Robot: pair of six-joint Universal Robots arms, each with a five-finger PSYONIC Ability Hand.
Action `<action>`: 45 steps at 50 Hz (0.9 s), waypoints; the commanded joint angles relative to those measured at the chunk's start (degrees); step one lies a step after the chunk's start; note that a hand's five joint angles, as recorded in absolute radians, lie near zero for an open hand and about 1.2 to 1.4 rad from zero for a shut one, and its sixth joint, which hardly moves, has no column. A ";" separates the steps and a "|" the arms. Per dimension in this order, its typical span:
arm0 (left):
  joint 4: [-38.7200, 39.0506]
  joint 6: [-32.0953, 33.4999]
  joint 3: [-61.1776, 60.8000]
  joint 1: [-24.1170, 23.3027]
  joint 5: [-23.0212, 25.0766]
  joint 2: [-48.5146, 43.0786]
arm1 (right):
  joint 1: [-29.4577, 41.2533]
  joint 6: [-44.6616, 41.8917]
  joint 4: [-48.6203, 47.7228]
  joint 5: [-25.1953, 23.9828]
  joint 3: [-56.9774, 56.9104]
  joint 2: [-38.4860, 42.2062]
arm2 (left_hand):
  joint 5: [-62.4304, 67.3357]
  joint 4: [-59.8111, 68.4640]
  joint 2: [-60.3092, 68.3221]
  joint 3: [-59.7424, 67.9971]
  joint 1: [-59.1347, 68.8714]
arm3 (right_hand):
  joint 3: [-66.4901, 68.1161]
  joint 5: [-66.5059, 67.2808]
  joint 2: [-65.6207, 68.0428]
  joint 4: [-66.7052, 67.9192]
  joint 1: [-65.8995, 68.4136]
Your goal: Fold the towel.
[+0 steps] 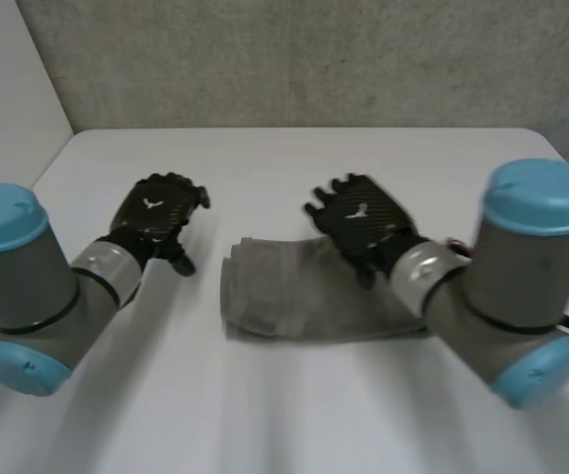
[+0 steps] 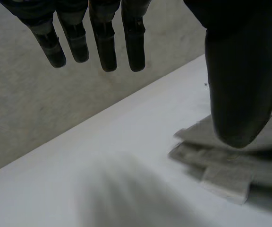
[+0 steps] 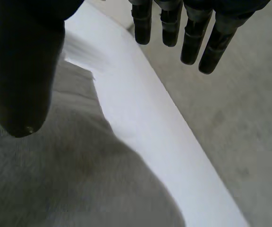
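Looking at my feeds right now: the towel (image 1: pixel 304 296) is sitting mid-table (image 1: pixel 265 148), a little right of centre. It's a grey cloth that looks folded over at least once, with stacked layers showing at its left end. My left hand (image 1: pixel 156 217) is off the cloth to the left, close but apart from it. Its fingers (image 2: pixel 105 47) are straight with small gaps between them, the thumb is held out wide, and it's holding nothing. My right hand (image 1: pixel 364 222) is over the far edge of the towel. Its fingers (image 3: pixel 192 33) are straight too, side by side, and aren't pinching anything. The palm is above the cloth, not touching it. My read on handling: this thing is light, soft and floppy, so it'll sag from wherever I grab it, and the layers will probably slide on each other and on that smooth tabletop. I'd pinch through the whole stack at the left-end corners, one near and one far, rather than grabbing the middle, otherwise only the top layer comes up.
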 commanded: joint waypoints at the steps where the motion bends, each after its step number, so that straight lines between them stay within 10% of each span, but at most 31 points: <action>1: 0.00 -1.76 0.90 -4.52 0.06 -0.03 | -10.28 5.93 0.18 -3.08 10.47 -4.74 | 0.03 -3.22 -2.05 -2.40 -5.06 | -2.88 -3.46 -3.94 -4.44 -3.28; 18: -0.27 -1.76 -2.09 -12.16 0.15 -1.26 | -25.51 5.93 -8.07 -12.23 23.76 -2.90 | 0.03 -3.22 -2.05 -2.40 -5.06 | -2.88 15.74 15.26 -4.44 15.91; 34: -0.44 -1.68 -2.62 -9.71 -0.29 -3.90 | -25.33 5.66 -10.10 -13.19 23.15 -0.70 | 0.20 -3.22 -1.89 -2.40 -4.89 | -2.88 66.48 66.00 -4.44 66.65; 45: -0.71 -1.85 -5.25 -4.96 -0.82 2.51 | -16.49 6.10 -7.21 -16.45 13.42 -6.06 | -0.30 -3.22 -2.39 -2.40 -5.40 | -2.88 66.54 66.06 -4.44 66.72</action>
